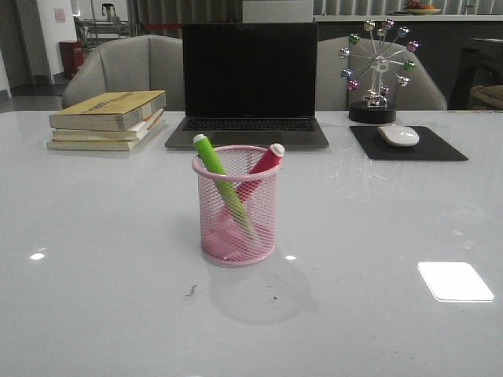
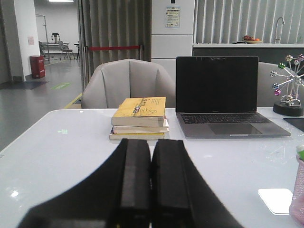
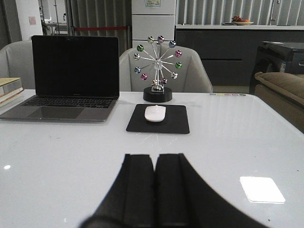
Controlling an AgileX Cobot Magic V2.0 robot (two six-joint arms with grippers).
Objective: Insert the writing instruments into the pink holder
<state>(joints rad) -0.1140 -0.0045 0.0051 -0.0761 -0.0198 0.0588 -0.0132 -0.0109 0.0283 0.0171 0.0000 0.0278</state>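
Note:
The pink holder [image 1: 234, 206] stands upright at the middle of the white table. Inside it lean the lime green marker [image 1: 218, 177] and the pink-red marker [image 1: 262, 166], their white ends sticking above the rim and crossing low in the cup. A sliver of the holder [image 2: 299, 190] shows at the edge of the left wrist view. No arm appears in the front view. My left gripper [image 2: 151, 142] is shut with nothing between its fingers. My right gripper [image 3: 155, 157] is likewise shut and holds nothing. Both hang over bare table, away from the holder.
Behind the holder sits a dark laptop [image 1: 250, 82]. A stack of books [image 1: 110, 118] lies at the back left. At the back right are a black mouse pad [image 1: 407, 143] with a white mouse [image 1: 398, 135] and a ferris-wheel ornament [image 1: 376, 71]. Grey chairs stand beyond the table.

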